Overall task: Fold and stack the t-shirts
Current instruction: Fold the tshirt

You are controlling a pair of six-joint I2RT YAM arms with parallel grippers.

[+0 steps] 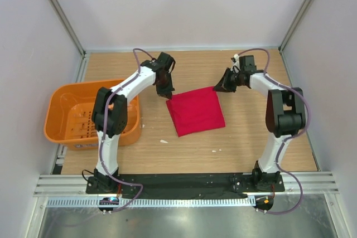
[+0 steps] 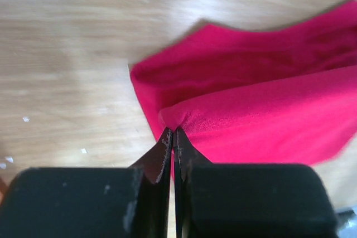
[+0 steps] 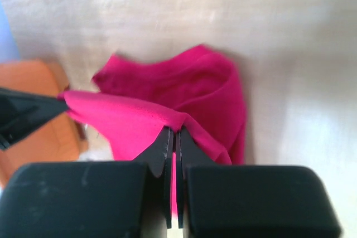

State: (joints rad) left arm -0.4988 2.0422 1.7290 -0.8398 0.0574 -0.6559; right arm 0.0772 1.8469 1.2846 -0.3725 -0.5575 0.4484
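The red t-shirt lay in the middle of the wooden table, folded into a small, almost square shape. It sat between the two arms.

The left gripper was at the shirt's far left corner. Its two jaws were pinched tight together, with a bit of red cloth squeezed between the tips. In the left wrist view, the cloth came straight out from the jaw tips. The top layer was pulled up a little from the layer under it.

The right gripper was at the far right corner of the shirt. Its jaws were pinched tight on red cloth too. In the right wrist view, the top edge of the shirt stretched like a band from these jaws across to the other gripper. The rest of the shirt lay on the table below.

An orange basket stood at the left side of the table, apart from the shirt.
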